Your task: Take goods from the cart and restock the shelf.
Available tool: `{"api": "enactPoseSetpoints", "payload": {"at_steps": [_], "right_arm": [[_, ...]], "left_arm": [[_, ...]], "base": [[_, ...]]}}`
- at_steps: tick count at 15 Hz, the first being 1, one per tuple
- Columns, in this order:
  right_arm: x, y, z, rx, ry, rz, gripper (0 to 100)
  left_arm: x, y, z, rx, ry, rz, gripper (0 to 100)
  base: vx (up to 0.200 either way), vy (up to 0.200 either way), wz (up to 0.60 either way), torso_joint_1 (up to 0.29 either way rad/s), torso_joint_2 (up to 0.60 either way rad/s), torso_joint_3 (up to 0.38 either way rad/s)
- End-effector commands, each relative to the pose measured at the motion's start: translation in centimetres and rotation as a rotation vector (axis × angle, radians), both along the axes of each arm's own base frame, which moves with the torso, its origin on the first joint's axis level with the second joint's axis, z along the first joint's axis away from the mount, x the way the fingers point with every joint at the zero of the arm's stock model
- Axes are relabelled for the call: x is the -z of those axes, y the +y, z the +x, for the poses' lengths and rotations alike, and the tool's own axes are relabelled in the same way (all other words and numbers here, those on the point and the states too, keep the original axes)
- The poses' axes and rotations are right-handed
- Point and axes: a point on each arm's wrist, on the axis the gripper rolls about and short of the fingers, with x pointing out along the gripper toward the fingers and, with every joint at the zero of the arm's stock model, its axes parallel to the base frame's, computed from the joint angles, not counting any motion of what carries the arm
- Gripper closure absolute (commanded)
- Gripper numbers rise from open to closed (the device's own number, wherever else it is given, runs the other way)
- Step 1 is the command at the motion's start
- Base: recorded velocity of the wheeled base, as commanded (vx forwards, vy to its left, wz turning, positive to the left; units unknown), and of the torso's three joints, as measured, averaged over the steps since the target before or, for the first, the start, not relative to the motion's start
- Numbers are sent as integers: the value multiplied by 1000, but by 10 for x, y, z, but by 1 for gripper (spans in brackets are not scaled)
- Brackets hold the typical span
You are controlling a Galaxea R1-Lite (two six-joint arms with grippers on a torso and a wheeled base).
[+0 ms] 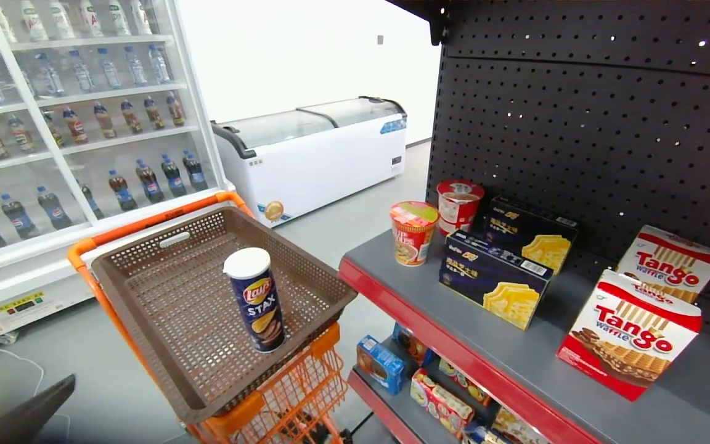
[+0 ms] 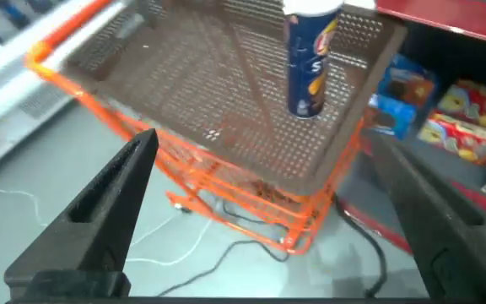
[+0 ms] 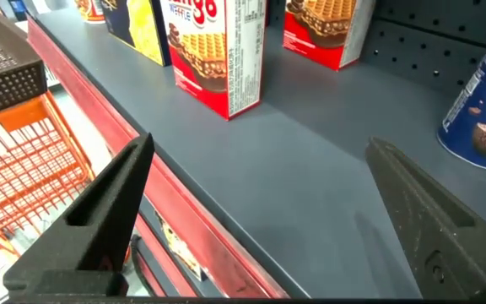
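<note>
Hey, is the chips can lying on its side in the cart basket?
No, the chips can stands upright on the mesh floor of the brown basket on top of the cart.

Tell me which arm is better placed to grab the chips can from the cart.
Left, probably. The left gripper, open, faces the basket with the upright chips can ahead of it. The right gripper hangs over the grey shelf, away from the cart.

Can [image 1: 256, 300] upright in the basket [image 1: 145, 262] atop the cart [image 1: 145, 223], left of the shelf [image 1: 416, 296]. On the shelf: cups [image 1: 413, 232] at the left end, boxes [image 1: 493, 285] beside them, wafer boxes [image 1: 629, 333] farther right, each pair front-and-back.
</note>
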Motion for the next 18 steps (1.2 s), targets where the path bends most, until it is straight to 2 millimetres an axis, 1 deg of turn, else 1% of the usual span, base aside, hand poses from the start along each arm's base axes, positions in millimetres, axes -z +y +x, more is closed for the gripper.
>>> {"api": "enactPoseSetpoints", "payload": {"at_steps": [1, 2, 3, 7, 8, 11, 16, 17, 18], "right_arm": [[0, 0, 0, -1, 1, 0, 0], [0, 0, 0, -1, 1, 0, 0], [0, 0, 0, -1, 1, 0, 0], [0, 0, 0, -1, 1, 0, 0], [0, 0, 0, -1, 1, 0, 0], [0, 0, 0, -1, 1, 0, 0], [0, 0, 0, -1, 1, 0, 0], [0, 0, 0, -1, 1, 0, 0], [0, 0, 0, -1, 1, 0, 0]], "left_arm": [[17, -7, 81, 92, 197, -18, 0], [25, -11, 102, 156, 186, -34, 0], [29, -14, 112, 178, 190, -36, 0], [44, -28, 135, 237, 204, -38, 0], [51, -30, 142, 241, 196, -39, 0], [63, -32, 155, 241, 177, -41, 0], [83, -36, 187, 238, 76, -45, 0], [83, -36, 188, 238, 76, -45, 0], [92, -37, 196, 235, 75, -44, 0]], "base": [[0, 0, 0, 0, 0, 0], [0, 0, 0, 0, 0, 0], [0, 0, 0, 0, 0, 0], [0, 0, 0, 0, 0, 0], [0, 0, 0, 0, 0, 0], [0, 0, 0, 0, 0, 0], [0, 0, 0, 0, 0, 0], [0, 0, 0, 0, 0, 0], [0, 0, 0, 0, 0, 0]]}}
